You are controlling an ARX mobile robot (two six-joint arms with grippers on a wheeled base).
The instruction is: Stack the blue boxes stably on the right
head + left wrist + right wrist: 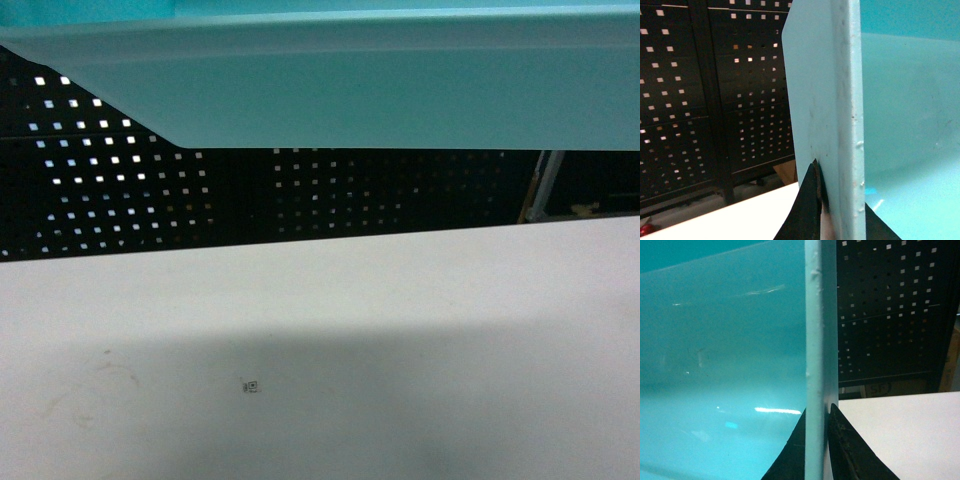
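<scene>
Hanging clear above the white desk [400,330], the turquoise tub [380,85] is seen at the top of the head view, with open space and the black perforated panel [200,195] showing beneath its underside. Its shadow is cast on the desk below it. The tub is held at both ends: the left hand [822,210] is closed on one end wall, a dark finger on either face of that wall, and the right hand [816,450] is clamped likewise on the opposite end wall. The lift is therefore judged to be done, and the carry is in hand.

The royal-blue crate is not shown in any view, so its place relative to the tub cannot be told. No stacking is visible yet. What is left, by this judgement, is for the tub to be brought over the crate, lowered squarely into or onto it, and released by both hands once it is seated.
</scene>
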